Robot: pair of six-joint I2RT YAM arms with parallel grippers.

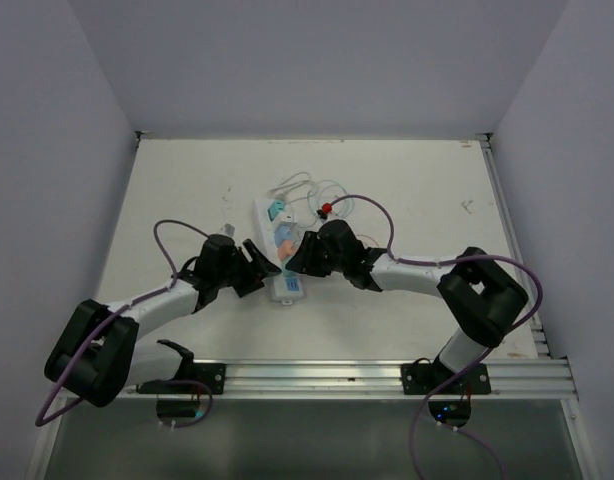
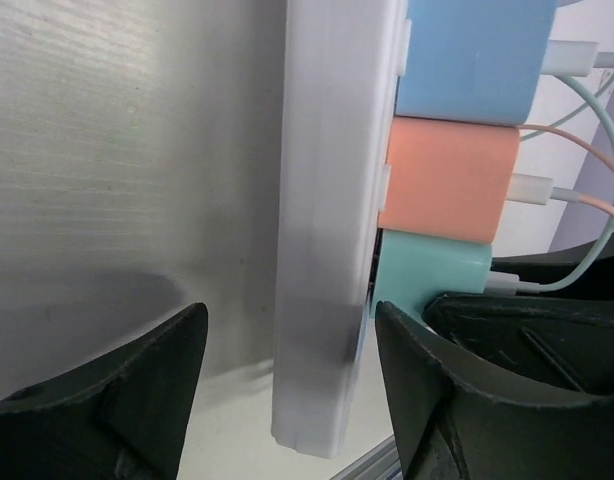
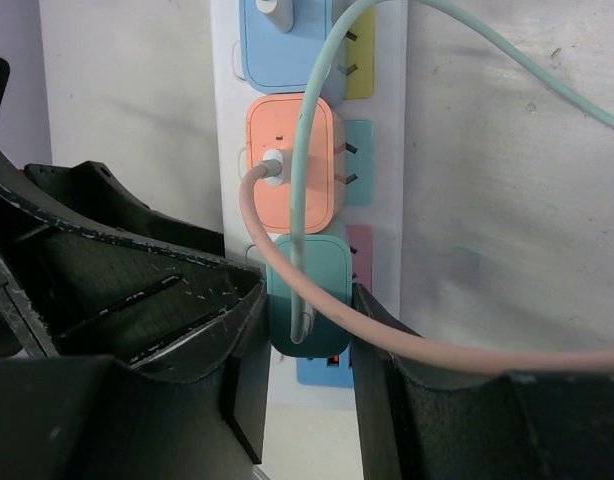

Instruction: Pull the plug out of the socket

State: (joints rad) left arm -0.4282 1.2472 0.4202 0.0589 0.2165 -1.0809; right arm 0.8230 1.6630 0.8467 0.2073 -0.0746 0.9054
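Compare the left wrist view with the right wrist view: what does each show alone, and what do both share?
Left wrist only: the socket's plain side wall, straddled by the open left end effector. Right wrist only: the plugs' front faces, the coloured outlet faces beside them, and both fingers of the right end effector flanking the teal plug; contact unclear. Both: blue plug, orange plug and teal plug in a row on the white socket.
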